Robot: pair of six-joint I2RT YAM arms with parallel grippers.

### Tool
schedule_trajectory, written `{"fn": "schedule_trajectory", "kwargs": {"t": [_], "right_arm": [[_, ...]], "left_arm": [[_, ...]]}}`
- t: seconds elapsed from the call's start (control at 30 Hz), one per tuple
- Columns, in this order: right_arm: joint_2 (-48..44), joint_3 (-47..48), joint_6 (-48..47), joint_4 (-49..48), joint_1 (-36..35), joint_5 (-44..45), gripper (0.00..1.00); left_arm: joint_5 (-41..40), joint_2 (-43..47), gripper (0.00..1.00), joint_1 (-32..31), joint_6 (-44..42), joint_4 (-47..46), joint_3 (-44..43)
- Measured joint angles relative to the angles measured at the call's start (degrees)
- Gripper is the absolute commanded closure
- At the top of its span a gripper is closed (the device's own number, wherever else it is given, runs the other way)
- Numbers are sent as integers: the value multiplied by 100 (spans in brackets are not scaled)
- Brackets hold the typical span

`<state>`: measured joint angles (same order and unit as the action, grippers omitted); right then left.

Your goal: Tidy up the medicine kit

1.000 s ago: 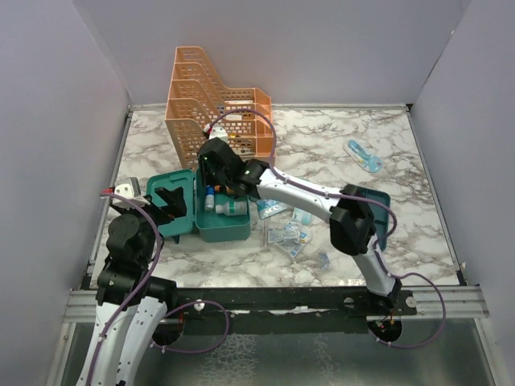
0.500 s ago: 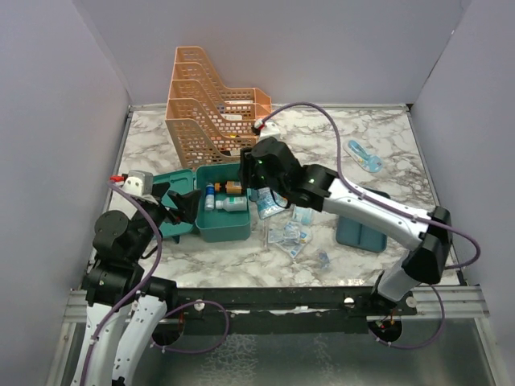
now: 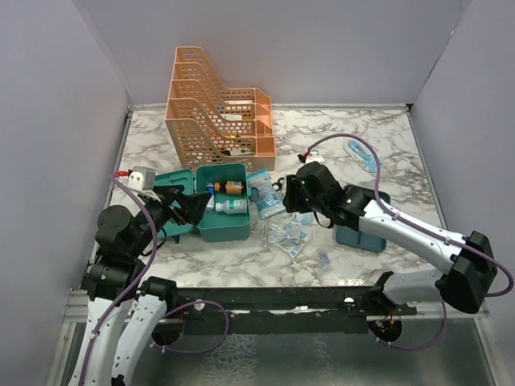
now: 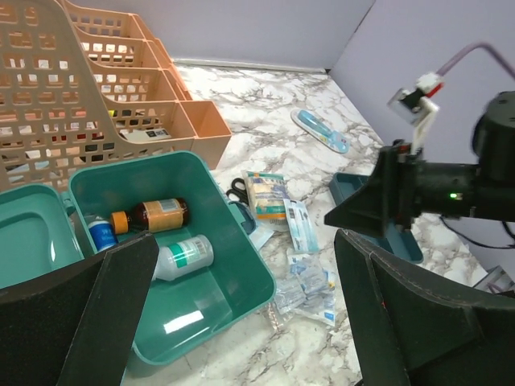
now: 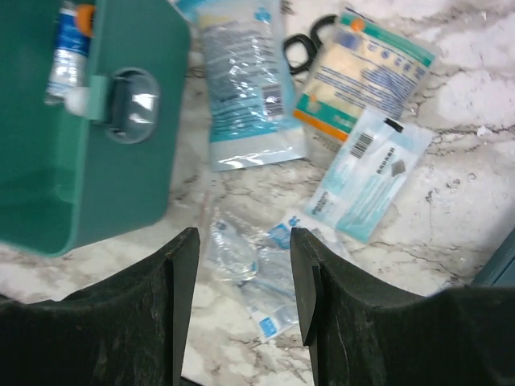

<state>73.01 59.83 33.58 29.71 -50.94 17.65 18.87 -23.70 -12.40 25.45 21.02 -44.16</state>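
Note:
The teal medicine kit lies open left of centre, its lid flat to the left. A brown bottle, a white green-labelled bottle and a small blue bottle lie inside; the left wrist view shows them too. My left gripper hovers open and empty over the lid and the box's left edge. My right gripper is open and empty above loose clear packets, just right of the box's latch. The teal divided tray lies partly under my right arm.
An orange perforated rack stands behind the kit. Sealed packets and black scissors lie right of the box, with more small packets in front. A blue item lies at the back right. Walls close in three sides.
My right arm has drawn back from over the open box to the right and now hangs above the packets. My left gripper has swung right, over the lid towards the box.

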Motion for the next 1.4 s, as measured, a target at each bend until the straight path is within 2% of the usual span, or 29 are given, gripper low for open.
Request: {"fn": "schedule_trajectory", "kwargs": {"t": [0.1, 0.2, 0.4, 0.8, 1.13, 1.2, 1.33, 1.4], "right_arm": [[295, -273, -85, -258, 433, -378, 48], [734, -243, -181, -614, 531, -636, 49], [1908, 219, -608, -1231, 780, -1139, 63], [3622, 1578, -1528, -1360, 1001, -1720, 59], [4144, 1906, -1856, -1261, 1001, -1517, 61], [4166, 1906, -1902, -1261, 1003, -1469, 65], [4175, 1906, -1943, -1261, 1012, -1381, 83], [4175, 1899, -1989, -1266, 1012, -1346, 88]], "left_arm": [[2, -33, 6, 0, 155, 7, -4], [24, -103, 8, 0, 258, 9, -7], [55, -299, 9, 0, 341, 61, -7], [-57, -247, 10, 0, 345, 48, 144], [-214, -127, 15, 0, 343, -42, 245], [-238, -127, 15, 0, 337, -42, 251], [-308, -127, 15, 0, 337, -85, 260], [-345, -127, 15, 0, 337, -109, 271]]}}
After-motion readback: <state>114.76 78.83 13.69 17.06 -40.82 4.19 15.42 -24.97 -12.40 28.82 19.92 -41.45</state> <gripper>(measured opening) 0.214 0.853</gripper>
